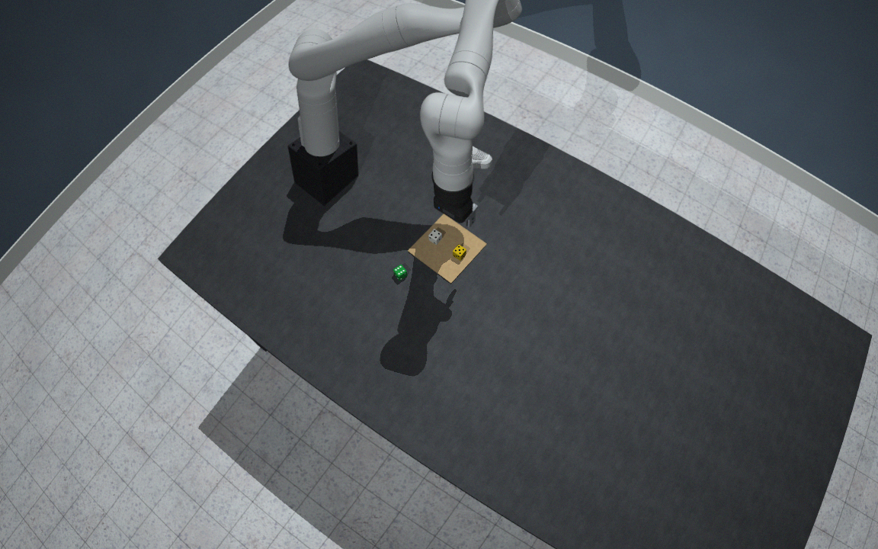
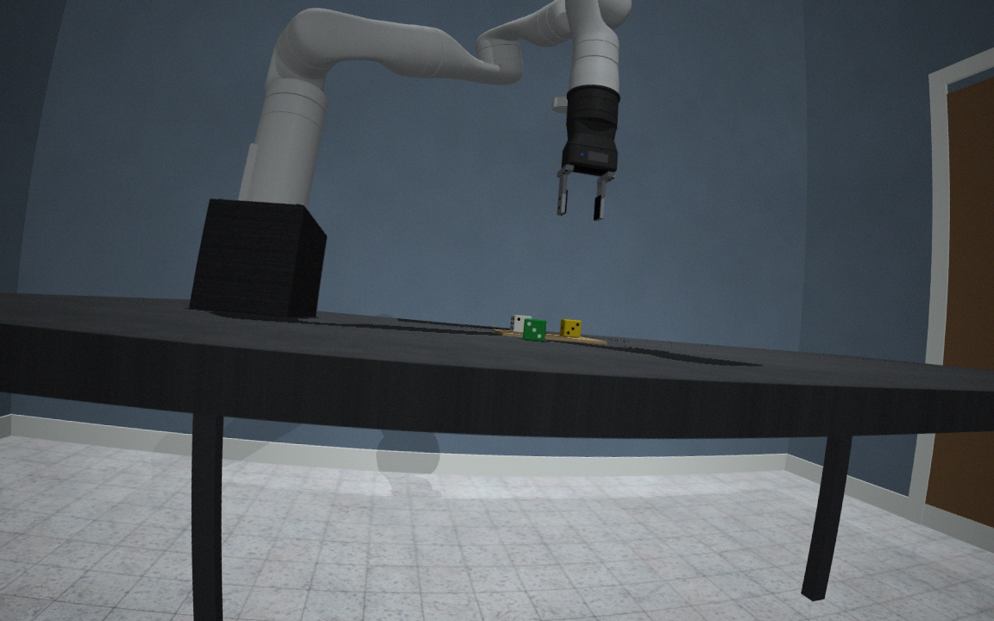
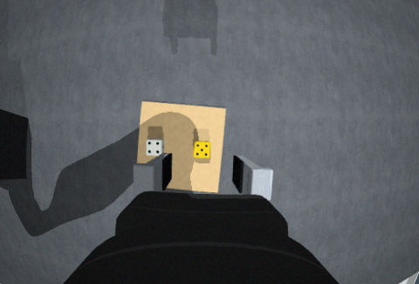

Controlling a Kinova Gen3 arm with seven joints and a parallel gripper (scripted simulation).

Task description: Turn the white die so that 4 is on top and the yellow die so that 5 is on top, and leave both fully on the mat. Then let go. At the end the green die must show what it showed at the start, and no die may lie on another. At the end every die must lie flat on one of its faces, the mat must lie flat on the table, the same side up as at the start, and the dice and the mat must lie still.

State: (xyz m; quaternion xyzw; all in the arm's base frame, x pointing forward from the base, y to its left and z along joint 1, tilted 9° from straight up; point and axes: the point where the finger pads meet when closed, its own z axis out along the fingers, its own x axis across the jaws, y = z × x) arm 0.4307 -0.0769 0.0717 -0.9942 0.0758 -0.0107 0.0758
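Note:
The white die point(image 1: 434, 235) point(image 2: 519, 323) point(image 3: 154, 148) lies flat on the mat with 4 on top. The yellow die point(image 1: 459, 252) point(image 2: 570, 329) point(image 3: 202, 149) lies flat on the mat with 5 on top. The tan mat point(image 1: 451, 274) point(image 3: 183, 107) lies flat on the table, with both dice fully on it and apart. The green die point(image 1: 399, 272) point(image 2: 534, 330) lies flat on the table beside the mat, with 6 on top; it is not seen in the wrist view. My gripper point(image 2: 581, 216) point(image 3: 202, 167) is open and empty, high above the table and the dice.
The dark table point(image 1: 565, 354) point(image 2: 408, 362) bears the mat and the dice. The robot's black base block point(image 1: 323, 170) point(image 2: 257, 259) stands on the table, to the left of the mat in the top and exterior views. The arm's shadow falls across the mat.

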